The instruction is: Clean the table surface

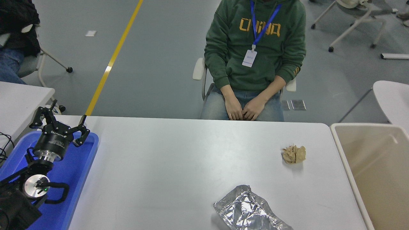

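White worktop [166, 166] with two pieces of rubbish lying on it, as I am seeing it from the head camera.

The worktop is filling the middle of my view, from the blue tray [83, 179] at its left end to the beige bin [348, 179] just beside its right end. A crumpled brown paper ball [294, 154] is resting on the right part of it, and a crinkled silver foil wrapper [250, 212] is lying near the front edge, apart from the ball. My left gripper [60, 125] is hanging over the blue tray at the lower left, its fingers spread wide and holding nothing. My right arm is not showing anywhere. A person in a green hoodie [255, 48] is sitting at the far side, hands [244, 110] resting together on the lap.
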Motion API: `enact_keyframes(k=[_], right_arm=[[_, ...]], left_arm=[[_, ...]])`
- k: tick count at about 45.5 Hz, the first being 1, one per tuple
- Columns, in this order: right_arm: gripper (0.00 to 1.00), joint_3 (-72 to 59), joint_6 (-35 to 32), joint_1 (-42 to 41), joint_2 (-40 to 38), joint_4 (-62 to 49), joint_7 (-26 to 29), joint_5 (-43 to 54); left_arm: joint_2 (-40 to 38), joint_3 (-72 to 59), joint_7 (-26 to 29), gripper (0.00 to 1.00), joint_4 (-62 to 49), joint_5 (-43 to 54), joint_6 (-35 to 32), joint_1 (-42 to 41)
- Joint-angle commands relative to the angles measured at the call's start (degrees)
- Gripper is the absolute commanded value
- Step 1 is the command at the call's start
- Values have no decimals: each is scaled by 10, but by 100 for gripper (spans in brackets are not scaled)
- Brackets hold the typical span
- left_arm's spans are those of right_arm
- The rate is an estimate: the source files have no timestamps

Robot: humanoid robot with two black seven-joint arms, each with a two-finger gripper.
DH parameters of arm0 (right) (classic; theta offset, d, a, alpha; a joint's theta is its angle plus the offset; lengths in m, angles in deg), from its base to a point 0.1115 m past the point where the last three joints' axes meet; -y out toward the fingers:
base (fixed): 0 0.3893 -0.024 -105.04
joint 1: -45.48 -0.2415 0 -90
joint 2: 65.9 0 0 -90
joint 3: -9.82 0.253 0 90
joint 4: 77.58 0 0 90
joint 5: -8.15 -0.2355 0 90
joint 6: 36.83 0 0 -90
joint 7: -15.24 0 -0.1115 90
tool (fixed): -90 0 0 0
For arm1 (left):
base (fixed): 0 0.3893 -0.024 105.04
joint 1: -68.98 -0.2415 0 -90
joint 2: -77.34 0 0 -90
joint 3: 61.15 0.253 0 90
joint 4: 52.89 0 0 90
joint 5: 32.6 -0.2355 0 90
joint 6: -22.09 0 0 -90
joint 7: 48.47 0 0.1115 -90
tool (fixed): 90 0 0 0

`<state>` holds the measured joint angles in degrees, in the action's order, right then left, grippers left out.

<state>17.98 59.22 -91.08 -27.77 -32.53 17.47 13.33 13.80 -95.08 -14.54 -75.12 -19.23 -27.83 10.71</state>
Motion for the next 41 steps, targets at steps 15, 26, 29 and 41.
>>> enact_keyframes(k=[15,26,29,41], right_arm=[[100,199,3,28,57,206,-9,-3],[100,292,5,94,180,191,-31,-6],[100,320,5,111,228,174,-42,-6],[100,379,2,144,352,103,-91,-5]], left_arm=[[0,0,0,100,0,0,0,0],[0,0,0,100,0,0,0,0],[0,0,0,100,0,0,0,0],[0,0,0,100,0,0,0,0]])
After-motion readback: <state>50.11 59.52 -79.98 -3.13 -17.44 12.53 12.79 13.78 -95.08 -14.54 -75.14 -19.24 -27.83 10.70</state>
